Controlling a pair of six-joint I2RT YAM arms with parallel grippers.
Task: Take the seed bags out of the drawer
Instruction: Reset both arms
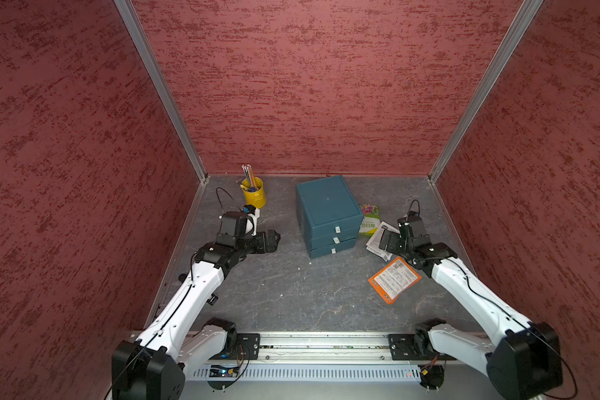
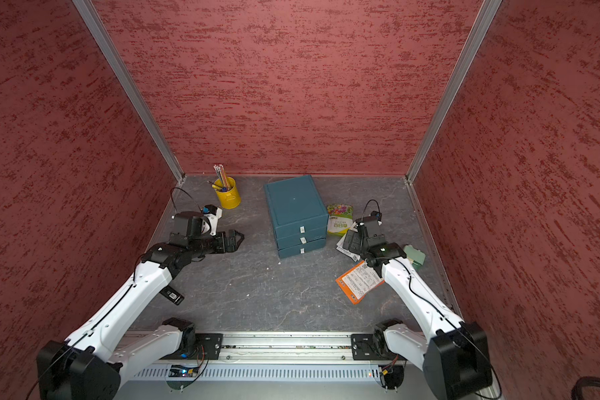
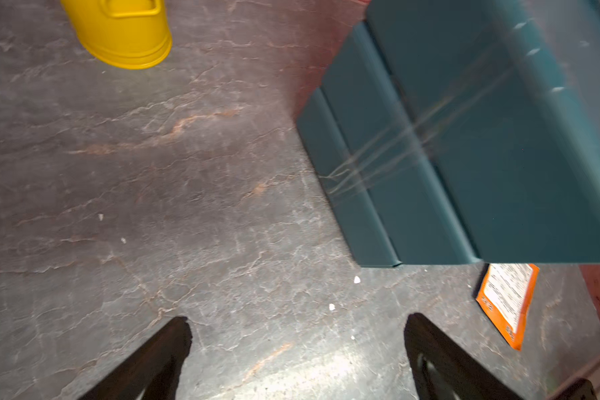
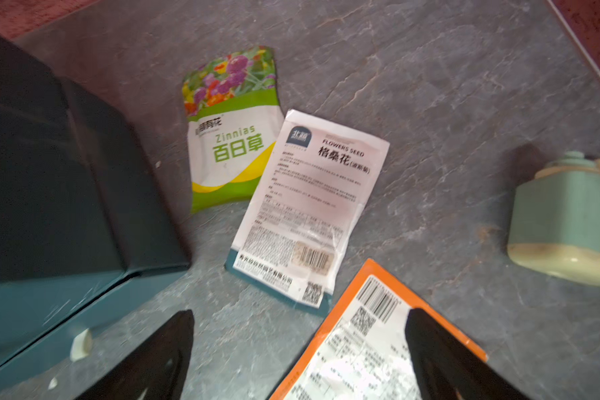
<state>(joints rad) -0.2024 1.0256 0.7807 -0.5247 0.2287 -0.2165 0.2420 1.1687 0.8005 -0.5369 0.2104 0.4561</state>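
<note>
I see left claw [image 3: 295,322] spread beside drawers [image 1: 329,207]; right claw [image 4: 298,313] spread over orange bag [image 4: 361,346], with white bag [image 4: 309,194] and green bag [image 4: 232,138] beyond, near table's [image 1: 274,294] right edge.

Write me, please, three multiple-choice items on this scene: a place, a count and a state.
1. Where does the green flower-print packet lie?
A. atop the drawer chest
B. on the table beside the chest
C. in an open drawer

2. How many seed packets lie on the table?
A. one
B. two
C. three

3. How is the right tool?
A. open, holding nothing
B. shut on the orange-edged packet
C. shut on a drawer

Key:
1 B: it lies flat next to the chest.
2 C: with it show the white packet and the orange-edged one.
3 A: its fingers stand apart.
</note>
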